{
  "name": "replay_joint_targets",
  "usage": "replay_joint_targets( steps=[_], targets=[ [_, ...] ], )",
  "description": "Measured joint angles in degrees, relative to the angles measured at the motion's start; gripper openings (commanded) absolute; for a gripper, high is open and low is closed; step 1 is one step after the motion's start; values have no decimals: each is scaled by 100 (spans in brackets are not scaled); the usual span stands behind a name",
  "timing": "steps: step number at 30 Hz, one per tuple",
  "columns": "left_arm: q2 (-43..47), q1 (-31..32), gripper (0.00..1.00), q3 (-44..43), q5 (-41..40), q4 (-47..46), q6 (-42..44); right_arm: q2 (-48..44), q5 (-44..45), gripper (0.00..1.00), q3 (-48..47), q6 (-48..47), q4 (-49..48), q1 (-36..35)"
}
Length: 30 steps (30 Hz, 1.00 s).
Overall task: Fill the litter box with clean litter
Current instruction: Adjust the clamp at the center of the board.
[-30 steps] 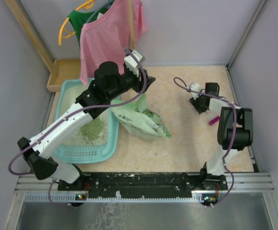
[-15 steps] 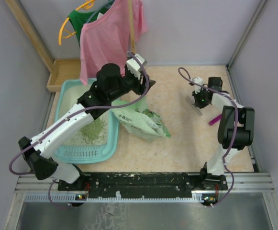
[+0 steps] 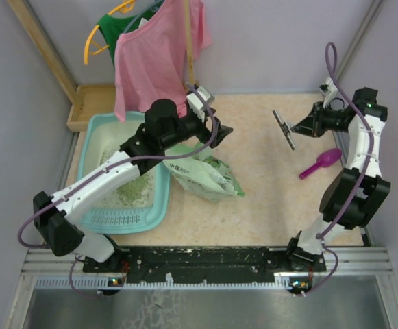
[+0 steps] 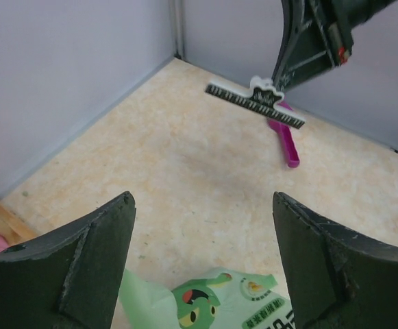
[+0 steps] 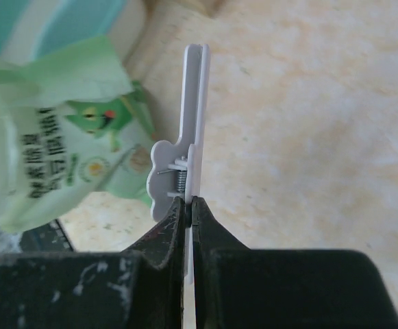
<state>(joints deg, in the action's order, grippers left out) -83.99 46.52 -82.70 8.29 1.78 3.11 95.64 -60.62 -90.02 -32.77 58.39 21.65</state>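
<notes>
Beige tabletop, left jaws wide, right jaws pinching clip

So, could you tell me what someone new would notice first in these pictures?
Probably the right end effector, held up over the right side of the table and shut on a long bag clip. Next comes the pale green litter bag lying mid-table under the open left end effector, beside the teal litter box with a patch of green litter inside.
</notes>
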Motion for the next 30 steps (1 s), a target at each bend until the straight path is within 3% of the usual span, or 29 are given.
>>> replay_joint_targets(
  steps=[3, 7, 15, 19, 24, 30],
  targets=[
    [44, -120, 99, 459, 369, -466, -262, -111, -682, 0, -365, -636, 1080, 50],
    [96, -570, 100, 955, 1019, -1130, -903, -573, -1180, 0, -129, -1126, 2070, 26],
    [-197, -1502, 99, 1545, 2199, -3285, -2809, -1436, -1572, 0, 363, -1217, 2625, -87],
    [-787, -1475, 100, 1545, 2785, -4494, -3746, -1829, -1714, 0, 549, -807, 2474, -264],
    [-1469, -1467, 95, 1563, 3344, -5928, -4990, -2538, -2070, 0, 911, 352, 1716, -326],
    [-1672, -1401, 93, 1558, 3646, -6776, -5796, -3034, -2592, 0, 1532, 1873, 317, -326]
  ],
)
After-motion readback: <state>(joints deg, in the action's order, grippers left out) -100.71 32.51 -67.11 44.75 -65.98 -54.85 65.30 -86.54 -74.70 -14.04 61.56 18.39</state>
